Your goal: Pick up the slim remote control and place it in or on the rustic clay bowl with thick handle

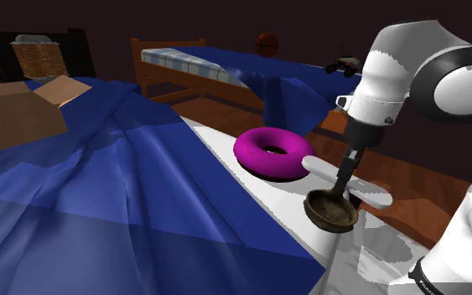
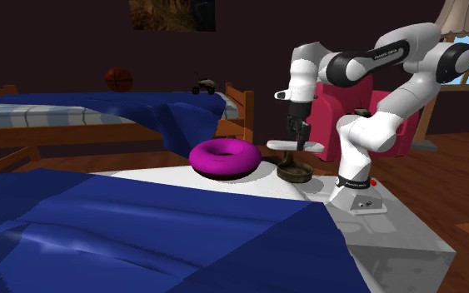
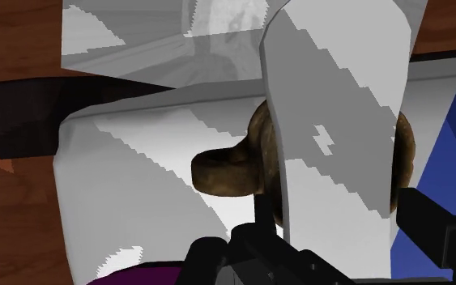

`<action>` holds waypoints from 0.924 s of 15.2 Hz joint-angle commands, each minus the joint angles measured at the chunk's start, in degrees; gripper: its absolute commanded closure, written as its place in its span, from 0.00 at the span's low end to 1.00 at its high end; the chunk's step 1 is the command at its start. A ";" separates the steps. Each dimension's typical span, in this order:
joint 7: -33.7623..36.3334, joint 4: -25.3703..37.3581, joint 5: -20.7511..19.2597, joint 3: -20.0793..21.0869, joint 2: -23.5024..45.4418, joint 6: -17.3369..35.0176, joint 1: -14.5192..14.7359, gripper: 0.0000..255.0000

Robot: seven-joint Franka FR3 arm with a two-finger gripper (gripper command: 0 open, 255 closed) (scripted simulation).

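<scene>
Gripper (image 1: 344, 178) is pinching the slim white remote (image 1: 373, 194) at mid-length, hanging level just above the brown bowl (image 1: 333, 211). The bowl's stubby handle (image 3: 222, 172) sticks out sideways. Remote looks light, stiff and smooth. A centre grip balances it, but it could twist or slip. Magenta ring (image 1: 274, 151) sits just beside the bowl. White surface (image 1: 263, 201), mostly under a blue blanket (image 1: 100, 193). Beyond: wood floor (image 1: 217, 105), wooden bed (image 1: 192, 63), basketball (image 1: 266, 43).
</scene>
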 commanded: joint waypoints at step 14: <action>0.01 -3.72 0.36 0.37 0.76 4.52 0.16 0.00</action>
